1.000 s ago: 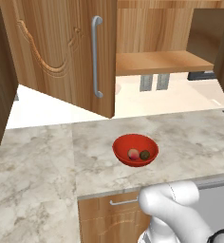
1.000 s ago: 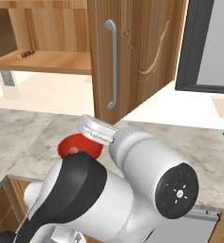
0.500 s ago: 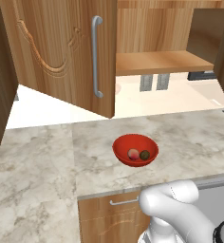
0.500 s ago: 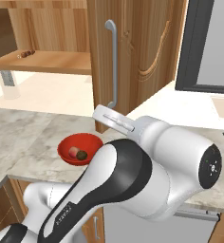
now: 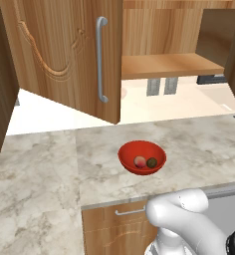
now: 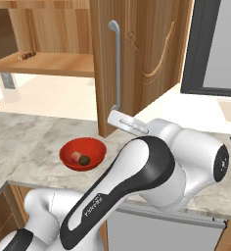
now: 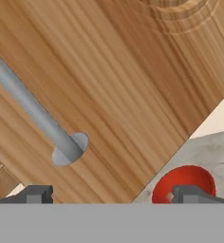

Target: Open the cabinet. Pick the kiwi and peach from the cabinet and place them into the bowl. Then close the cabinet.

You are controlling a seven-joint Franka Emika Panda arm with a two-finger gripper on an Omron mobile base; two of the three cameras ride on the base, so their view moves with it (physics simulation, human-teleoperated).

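Pincer (image 7: 109,194) wide apart, facing cabinet (image 7: 133,85) door handle (image 7: 35,116), bowl (image 7: 182,182) below.

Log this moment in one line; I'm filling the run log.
cabinet: doors open | peach, kiwi: in bowl | tool: open, empty

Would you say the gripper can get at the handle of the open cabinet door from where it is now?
Probably yes. The gripper is open and faces the door, with the lower end of the handle just ahead and nothing between them. The bowl sits off to one side, clear of that path.
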